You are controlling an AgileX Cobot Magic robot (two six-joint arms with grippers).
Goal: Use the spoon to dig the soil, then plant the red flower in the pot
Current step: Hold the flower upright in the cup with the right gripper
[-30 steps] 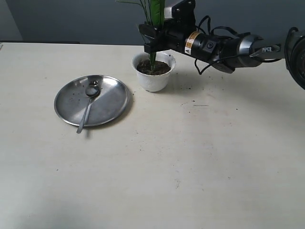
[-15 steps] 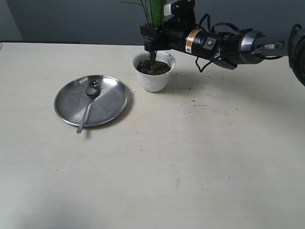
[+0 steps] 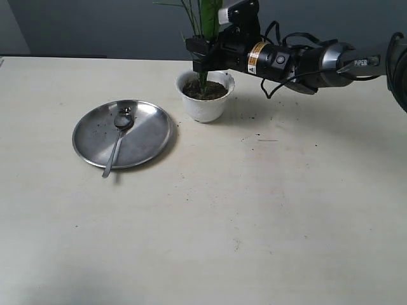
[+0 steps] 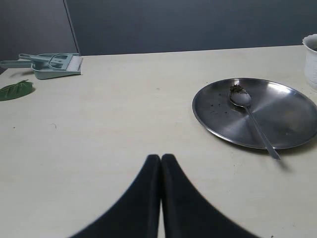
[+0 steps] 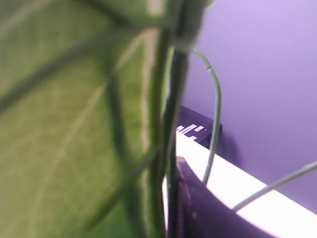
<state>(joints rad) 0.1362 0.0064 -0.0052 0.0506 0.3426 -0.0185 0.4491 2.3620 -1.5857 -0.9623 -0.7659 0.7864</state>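
Looking across the pale table, we see the right arm reaching in from the right, with the right gripper hanging just above the pot. Its jaws are clamped on the stem of the red flower. The green leaves run out of the top of the exterior view, and we cannot see the bloom itself. In the right wrist view a blurred leaf and stem fill the picture beside one dark finger.

The round steel plate lies left of the pot, near it but apart. The pot stands upright toward the far edge, and the flower's stem goes down into it. The spoon lies in the plate. Its bowl points to the far side and holds a crumb of dirt, and its handle tip juts over the near rim. The soil fills the pot, with loose crumbs scattered on the table nearby.

The left gripper hovers over bare table, jaws pressed together on nothing.
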